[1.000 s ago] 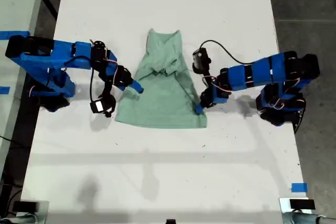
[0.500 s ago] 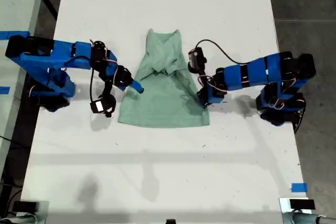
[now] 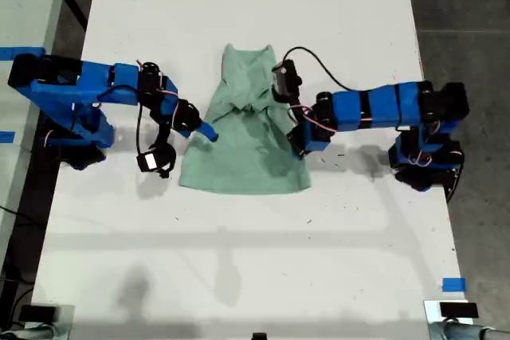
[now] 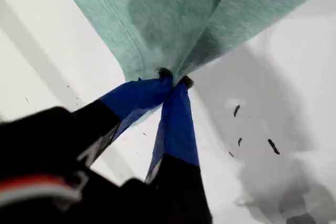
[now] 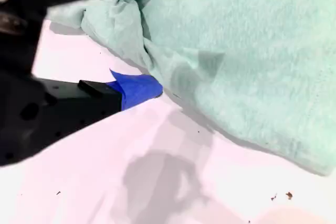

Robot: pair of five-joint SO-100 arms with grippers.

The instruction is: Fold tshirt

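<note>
Two grippers: first gripper point(image 4: 173, 81) pinches the tshirt point(image 3: 247, 145) at the exterior view's centre-right; second gripper point(image 5: 160, 35) gapes, so cloth may slip.

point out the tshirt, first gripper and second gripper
tshirt point(image 3: 243, 161), exterior view, flat lower body panel
my first gripper point(image 4: 172, 81), first wrist view, fingertips pinching cloth
my second gripper point(image 5: 157, 40), second wrist view, gap between blue fingertips

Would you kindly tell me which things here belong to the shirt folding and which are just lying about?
Part of the job:
pale mint-green cloth t-shirt
my first gripper, shut on the shirt's edge
my second gripper, open at the opposite edge
white table under it

Just lying about:
small blue tape piece, near the exterior view's lower right corner
dark specks on the table
</note>
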